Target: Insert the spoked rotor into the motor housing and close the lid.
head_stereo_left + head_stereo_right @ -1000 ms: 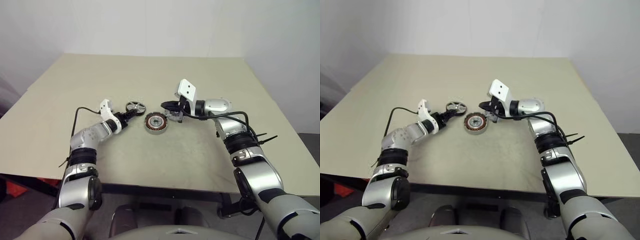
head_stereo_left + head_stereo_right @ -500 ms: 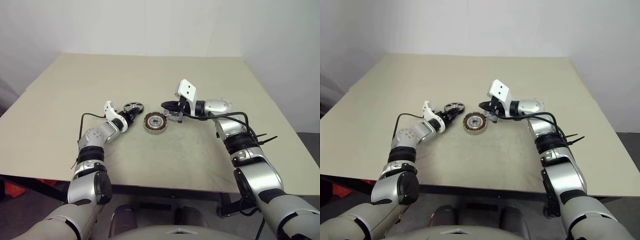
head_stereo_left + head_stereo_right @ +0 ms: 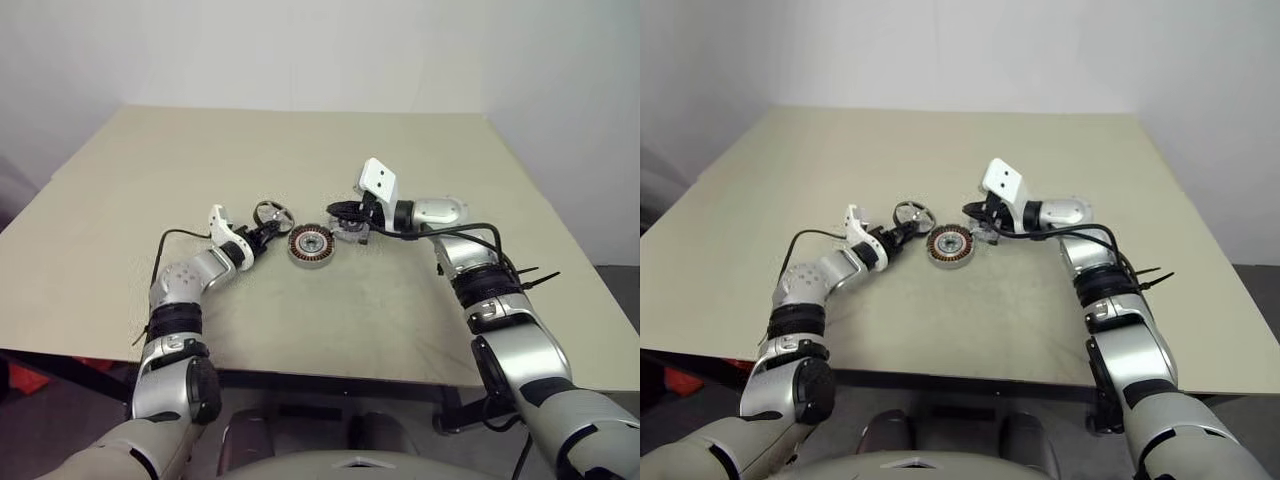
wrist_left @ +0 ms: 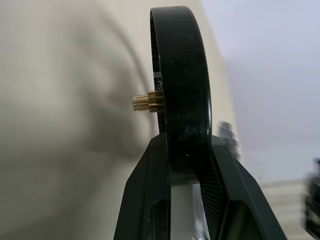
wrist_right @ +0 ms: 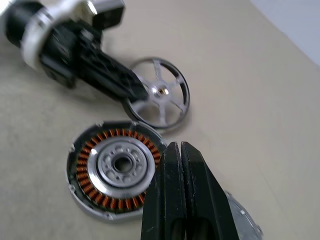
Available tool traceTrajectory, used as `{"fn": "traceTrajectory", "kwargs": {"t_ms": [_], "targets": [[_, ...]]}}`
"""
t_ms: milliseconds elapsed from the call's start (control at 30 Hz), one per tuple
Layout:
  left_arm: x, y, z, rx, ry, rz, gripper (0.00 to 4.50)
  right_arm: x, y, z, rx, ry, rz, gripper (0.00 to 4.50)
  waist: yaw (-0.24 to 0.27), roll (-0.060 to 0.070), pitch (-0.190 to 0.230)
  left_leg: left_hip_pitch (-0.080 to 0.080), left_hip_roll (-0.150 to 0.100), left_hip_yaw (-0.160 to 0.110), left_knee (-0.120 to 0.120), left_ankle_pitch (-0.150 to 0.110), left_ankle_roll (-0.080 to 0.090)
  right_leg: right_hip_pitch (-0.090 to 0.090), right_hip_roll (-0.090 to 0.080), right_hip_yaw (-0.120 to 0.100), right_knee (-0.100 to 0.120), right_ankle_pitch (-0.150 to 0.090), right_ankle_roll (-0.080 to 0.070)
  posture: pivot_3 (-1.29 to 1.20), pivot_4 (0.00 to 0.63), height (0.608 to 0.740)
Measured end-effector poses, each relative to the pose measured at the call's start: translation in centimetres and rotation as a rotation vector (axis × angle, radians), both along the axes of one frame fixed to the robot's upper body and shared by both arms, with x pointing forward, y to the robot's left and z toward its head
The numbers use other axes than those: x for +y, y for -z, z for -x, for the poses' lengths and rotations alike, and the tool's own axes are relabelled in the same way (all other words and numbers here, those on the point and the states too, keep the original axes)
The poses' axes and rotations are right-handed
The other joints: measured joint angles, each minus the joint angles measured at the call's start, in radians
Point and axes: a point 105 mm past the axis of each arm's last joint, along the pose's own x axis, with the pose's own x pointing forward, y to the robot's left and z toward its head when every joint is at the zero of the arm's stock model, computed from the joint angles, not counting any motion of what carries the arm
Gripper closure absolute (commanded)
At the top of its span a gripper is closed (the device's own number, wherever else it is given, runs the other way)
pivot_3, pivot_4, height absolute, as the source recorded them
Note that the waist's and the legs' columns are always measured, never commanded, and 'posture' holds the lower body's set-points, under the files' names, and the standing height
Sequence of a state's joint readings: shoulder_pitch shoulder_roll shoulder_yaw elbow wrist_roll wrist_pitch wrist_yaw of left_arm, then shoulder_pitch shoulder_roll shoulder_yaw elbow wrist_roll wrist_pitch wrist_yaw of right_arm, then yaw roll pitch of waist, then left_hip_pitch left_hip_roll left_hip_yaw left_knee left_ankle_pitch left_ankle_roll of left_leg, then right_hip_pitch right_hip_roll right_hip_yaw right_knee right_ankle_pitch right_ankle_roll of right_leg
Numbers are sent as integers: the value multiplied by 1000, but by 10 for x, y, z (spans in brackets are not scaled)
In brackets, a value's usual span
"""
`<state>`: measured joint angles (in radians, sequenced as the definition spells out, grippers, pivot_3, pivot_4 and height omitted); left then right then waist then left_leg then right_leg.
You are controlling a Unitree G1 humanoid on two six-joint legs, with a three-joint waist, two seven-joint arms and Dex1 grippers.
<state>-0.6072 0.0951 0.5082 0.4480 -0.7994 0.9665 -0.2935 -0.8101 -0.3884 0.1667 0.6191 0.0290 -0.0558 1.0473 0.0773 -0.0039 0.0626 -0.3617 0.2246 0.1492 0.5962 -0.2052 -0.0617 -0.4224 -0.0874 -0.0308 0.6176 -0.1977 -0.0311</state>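
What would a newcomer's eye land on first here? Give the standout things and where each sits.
The copper-wound stator ring draws the eye first, already seated in the shiny motor housing near the middle of the table. Beside it, on the robot's left, the left pincer is clamped on the rim of the dark spoked rotor, holding it tilted above the tabletop. The right pincer hangs shut close by the stator's other side.
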Motion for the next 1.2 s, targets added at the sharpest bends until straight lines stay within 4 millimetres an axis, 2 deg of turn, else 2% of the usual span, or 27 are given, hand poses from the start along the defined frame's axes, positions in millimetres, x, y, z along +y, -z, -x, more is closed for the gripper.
{"fn": "traceTrajectory", "kwargs": {"t_ms": [167, 300, 400, 567, 633, 1200], "targets": [[6, -13, 8, -37, 6, 37, 3832, -27, 5, -1, 8, 50, 64, 4500, 0, 0, 0, 0, 0, 0, 0, 0, 0, 0, 0, 0, 0, 0, 0, 0, 0, 740], [-1, -26, 16, -69, 47, 98, 3832, -49, 12, 0, 25, 90, 122, 4500, 1, 0, 0, -2, 0, 0, 1, 0, 0, 0, 0, 0, 0, 0, 0, 0, 0, 740], [-19, -35, 23, -71, 134, 172, 3832, -61, 12, 0, 22, 113, 158, 4500, 2, -1, 0, -3, 0, 0, 1, 0, 0, 0, 0, 0, 0, 0, 0, 0, 0, 740], [-57, -29, 37, 0, 307, 189, 3832, -62, 17, 2, 34, 114, 161, 4500, 2, -1, 0, -4, 0, 0, 1, 0, 0, 0, 0, 0, 0, 0, 0, 0, 0, 740], [-64, -26, 38, 28, 331, 195, 3832, -60, 18, 3, 33, 109, 159, 4500, -1, -1, 0, -3, 0, 0, 1, 0, 1, 0, 0, 0, 0, 0, 0, 0, 0, 740], [-60, -9, 37, 88, 312, 156, 3832, -61, 20, 3, 25, 126, 155, 4500, -1, -1, 0, -4, 0, 0, 1, 0, 2, 0, 0, 0, 0, 0, 0, 0, 0, 740]]}}
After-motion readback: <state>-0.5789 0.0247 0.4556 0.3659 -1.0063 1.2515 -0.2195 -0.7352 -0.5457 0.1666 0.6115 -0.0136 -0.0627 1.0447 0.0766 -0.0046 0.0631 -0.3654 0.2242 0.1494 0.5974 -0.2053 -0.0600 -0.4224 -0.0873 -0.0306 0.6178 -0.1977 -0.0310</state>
